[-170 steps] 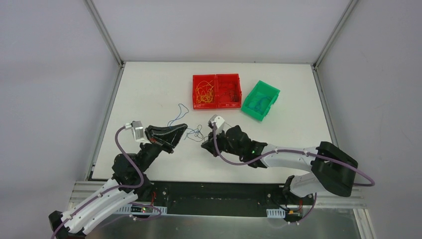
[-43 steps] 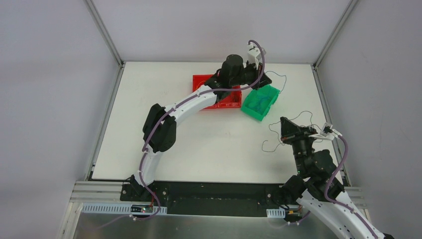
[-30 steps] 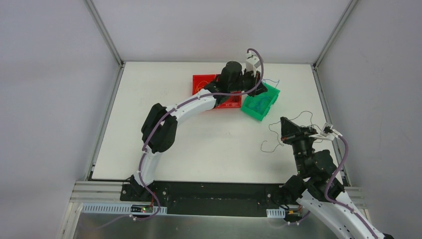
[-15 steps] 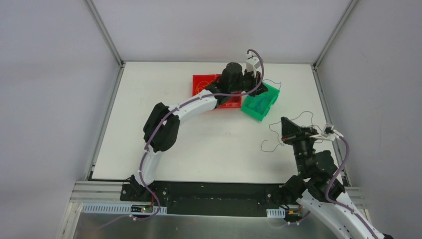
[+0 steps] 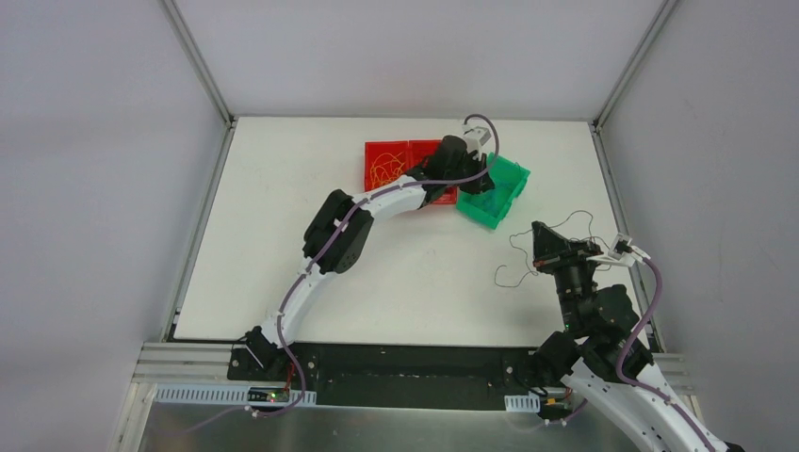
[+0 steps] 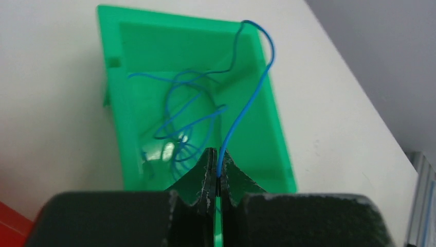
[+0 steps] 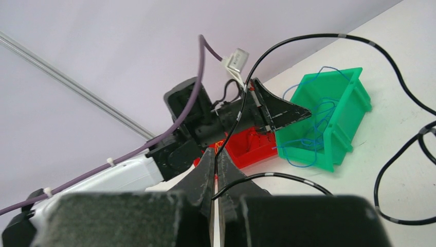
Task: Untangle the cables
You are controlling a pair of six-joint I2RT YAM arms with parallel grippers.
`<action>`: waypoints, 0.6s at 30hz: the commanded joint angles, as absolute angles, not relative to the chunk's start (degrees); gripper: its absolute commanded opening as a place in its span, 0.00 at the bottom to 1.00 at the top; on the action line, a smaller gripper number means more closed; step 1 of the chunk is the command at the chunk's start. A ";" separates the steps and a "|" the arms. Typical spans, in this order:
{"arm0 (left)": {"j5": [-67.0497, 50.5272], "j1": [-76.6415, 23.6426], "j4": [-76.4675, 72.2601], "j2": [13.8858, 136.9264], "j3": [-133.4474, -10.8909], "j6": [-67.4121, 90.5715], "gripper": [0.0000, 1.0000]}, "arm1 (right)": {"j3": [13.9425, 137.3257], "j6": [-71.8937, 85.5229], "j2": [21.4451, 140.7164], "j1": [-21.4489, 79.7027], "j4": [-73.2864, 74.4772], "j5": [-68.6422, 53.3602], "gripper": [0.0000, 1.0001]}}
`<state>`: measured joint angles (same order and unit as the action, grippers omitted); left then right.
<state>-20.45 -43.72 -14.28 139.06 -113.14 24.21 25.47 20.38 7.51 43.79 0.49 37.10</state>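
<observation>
My left gripper [image 5: 481,179] hangs over the green bin [image 5: 507,177], shut on a thin blue cable [image 6: 252,98]. That cable arcs up from the fingertips and drops into the green bin [image 6: 115,123], where more blue cable lies in loops [image 6: 180,128]. At the right, my right gripper [image 5: 535,240] is raised above the table and shut on a dark cable [image 7: 308,36]. The dark cable [image 5: 513,247] curls out on both sides of the fingers, and its tail reaches the table. Yellow-orange cables [image 5: 384,172] lie in the red bin [image 5: 369,160].
The red bin has two compartments and stands directly left of the green bin at the back of the white table [image 5: 283,235]. My left arm [image 5: 330,235] stretches diagonally across the table's middle. Metal frame posts and grey walls enclose the table.
My left gripper has come down and far across over the green bin, carrying the blue cable, and its arm has folded lower. The right gripper and dark cable have moved up and to the right.
</observation>
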 commanded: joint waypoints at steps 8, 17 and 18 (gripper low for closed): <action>-8.67 -43.42 2.42 144.92 -125.73 32.52 0.00 | 25.51 20.90 7.34 43.73 -1.07 37.04 0.00; -3.51 -46.10 7.89 145.13 -128.12 28.87 0.00 | 25.42 20.74 7.04 43.77 -1.14 37.24 0.00; -2.43 -46.77 7.89 144.25 -127.49 27.25 0.00 | 25.40 20.70 7.03 43.79 -1.15 37.26 0.00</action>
<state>-7.33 -44.29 5.13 146.50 -127.90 30.59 25.41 20.51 7.51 43.79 0.47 37.08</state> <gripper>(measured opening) 0.009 0.009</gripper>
